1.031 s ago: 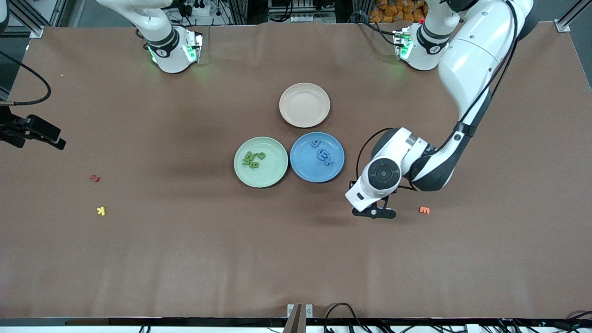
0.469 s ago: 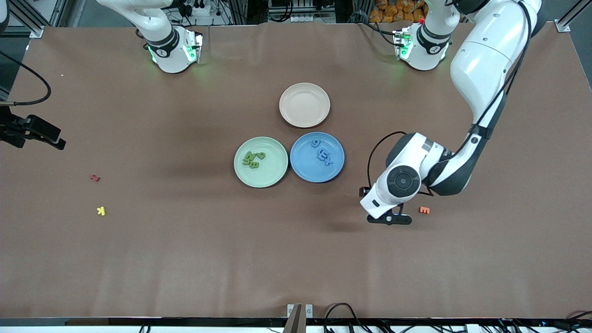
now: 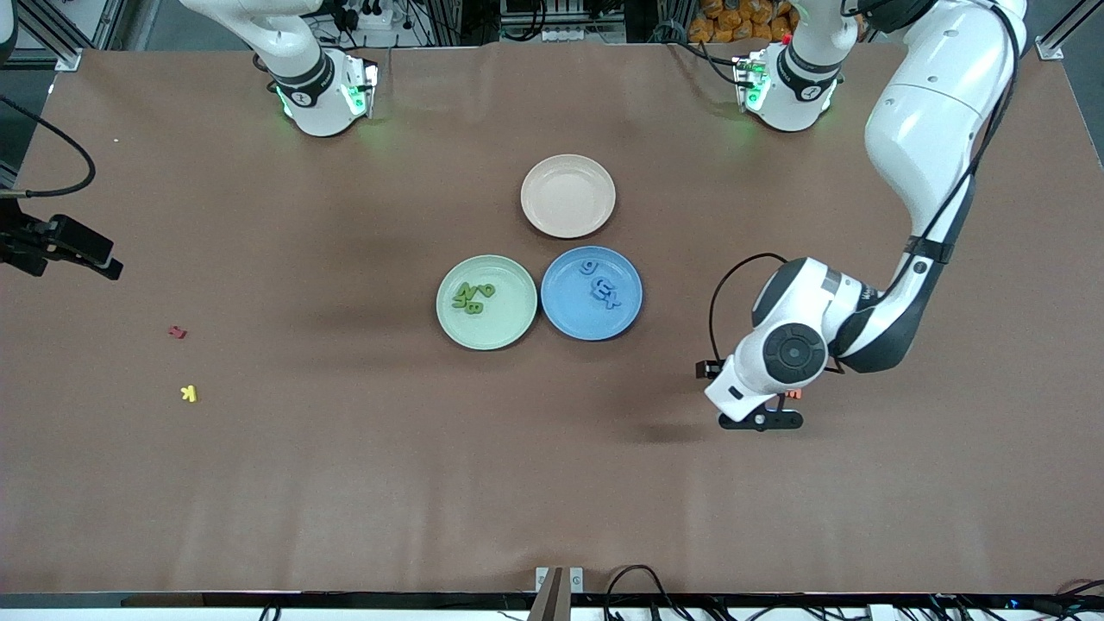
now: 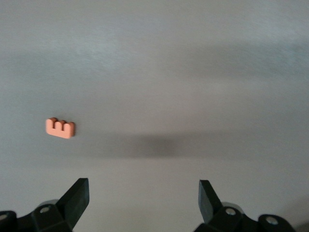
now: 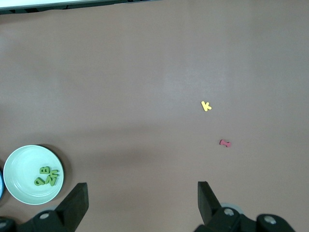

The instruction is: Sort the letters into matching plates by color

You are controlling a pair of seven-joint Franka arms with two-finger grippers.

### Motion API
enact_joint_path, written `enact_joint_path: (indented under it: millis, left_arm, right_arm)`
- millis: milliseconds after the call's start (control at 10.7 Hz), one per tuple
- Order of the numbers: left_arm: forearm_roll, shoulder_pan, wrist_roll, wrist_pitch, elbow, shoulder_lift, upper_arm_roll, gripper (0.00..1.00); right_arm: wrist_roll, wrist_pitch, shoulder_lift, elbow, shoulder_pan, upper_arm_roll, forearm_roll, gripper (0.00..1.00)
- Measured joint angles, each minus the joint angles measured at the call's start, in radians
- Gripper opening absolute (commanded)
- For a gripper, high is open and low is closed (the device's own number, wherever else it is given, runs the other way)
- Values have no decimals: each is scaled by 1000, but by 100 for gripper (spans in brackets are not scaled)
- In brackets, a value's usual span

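Some of the letters lie sorted: green letters (image 3: 473, 297) in the green plate (image 3: 500, 332), blue letters (image 3: 604, 289) in the blue plate (image 3: 565, 317). Our left hand (image 3: 761, 420) hangs open over the counter (image 3: 388, 474) by an orange letter (image 4: 60, 128); our right hand (image 5: 142, 203), open, waits high up. We should pick up the orange letter.

This is a robot laboratory. Two white robot arms are fixed on a big table (image 3: 345, 483) with a brown cover, and their bases (image 3: 326, 97) show green lights. Along the table edge there are metal frame bars (image 3: 52, 34), power strips (image 3: 371, 15) and many black cables (image 3: 638, 580). Nothing here looks like a home or a shop.
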Motion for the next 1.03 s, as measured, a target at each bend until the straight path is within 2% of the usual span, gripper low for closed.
enact_joint_path:
  millis: [656,1031]
  left_arm:
    - [0,105,91,2,4,-1,3,100]
    - [-18,99,237,2,6,-22,98,100]
  right_arm:
    - [0,1,1,0,0,0,0,100]
    - [0,1,1,0,0,0,0,100]
